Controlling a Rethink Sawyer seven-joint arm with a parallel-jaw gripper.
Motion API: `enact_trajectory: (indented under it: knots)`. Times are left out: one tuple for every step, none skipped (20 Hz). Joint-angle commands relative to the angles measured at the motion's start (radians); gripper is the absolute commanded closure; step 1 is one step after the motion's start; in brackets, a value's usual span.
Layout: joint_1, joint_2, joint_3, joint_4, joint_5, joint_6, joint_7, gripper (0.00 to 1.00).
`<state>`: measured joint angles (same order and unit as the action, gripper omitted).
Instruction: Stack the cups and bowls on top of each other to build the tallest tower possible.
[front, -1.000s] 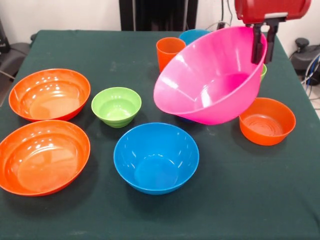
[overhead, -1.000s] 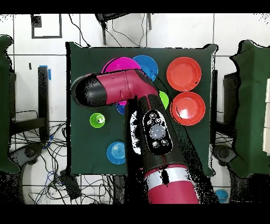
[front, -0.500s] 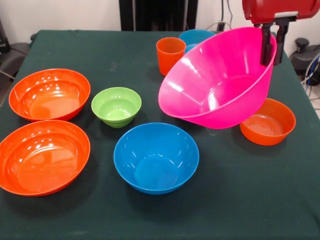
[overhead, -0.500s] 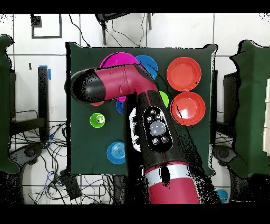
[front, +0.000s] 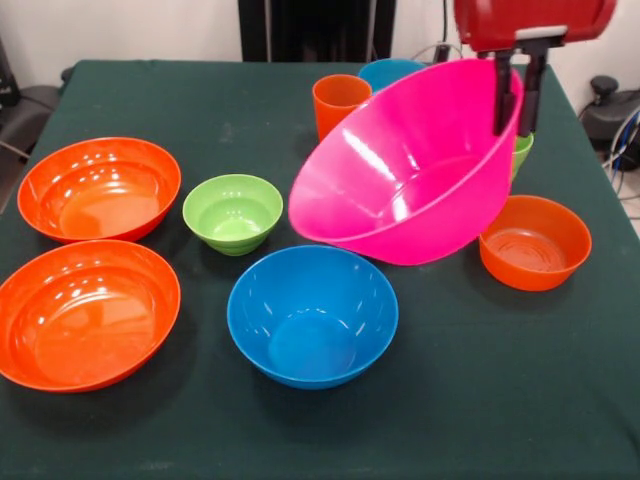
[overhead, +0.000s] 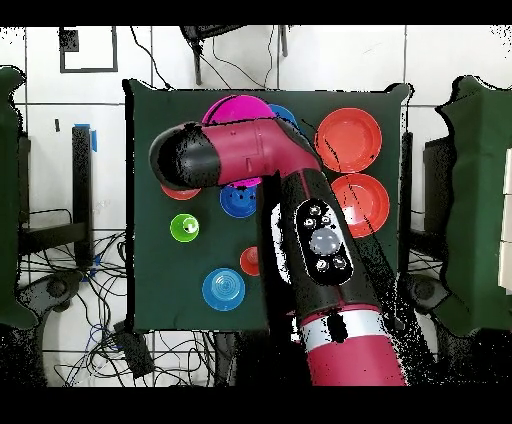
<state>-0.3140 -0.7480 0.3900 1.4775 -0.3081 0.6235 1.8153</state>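
My gripper (front: 514, 95) is shut on the right rim of the large pink bowl (front: 410, 170), which hangs tilted above the table with its opening facing the camera. Its low edge hovers just behind the large blue bowl (front: 312, 315). An orange cup (front: 340, 103) stands behind the pink bowl, and a lime green cup (front: 523, 148) peeks out at its right. In the overhead view the arm covers the gripper; the pink bowl (overhead: 235, 105) shows past the arm's elbow. Each bowl on the table stands alone, and no tower shows.
Two large orange bowls (front: 98, 188) (front: 85, 312) sit at the left, with a small lime green bowl (front: 232, 212) beside them. A small orange bowl (front: 535, 242) is at the right, and a light blue bowl (front: 390, 72) at the back. A dark blue bowl (overhead: 238, 200) shows in the overhead view.
The gripper has carried the pink bowl to the left in the front view, toward the large blue bowl. In the overhead view the arm has swung to the right.
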Motion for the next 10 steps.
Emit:
enact_trajectory:
  knots:
    - [-0.037, 0.02, 0.063, -0.03, -0.077, 0.072, -0.195, 1.0]
    - [-0.04, 0.018, 0.067, -0.025, -0.078, 0.069, -0.194, 1.0]
    - [-0.041, 0.019, 0.068, -0.023, -0.079, 0.067, -0.192, 1.0]
    - [-0.047, 0.019, 0.072, -0.018, -0.082, 0.062, -0.195, 1.0]
    - [-0.051, 0.019, 0.074, -0.016, -0.084, 0.06, -0.196, 1.0]
    - [-0.06, 0.02, 0.076, -0.011, -0.086, 0.054, -0.198, 1.0]
    - [-0.064, 0.022, 0.076, -0.011, -0.088, 0.053, -0.196, 1.0]
    - [-0.074, 0.031, 0.079, -0.02, -0.095, 0.053, -0.206, 1.0]
    - [-0.079, 0.035, 0.081, -0.023, -0.102, 0.053, -0.21, 1.0]
    - [-0.092, 0.042, 0.088, -0.028, -0.107, 0.049, -0.221, 1.0]
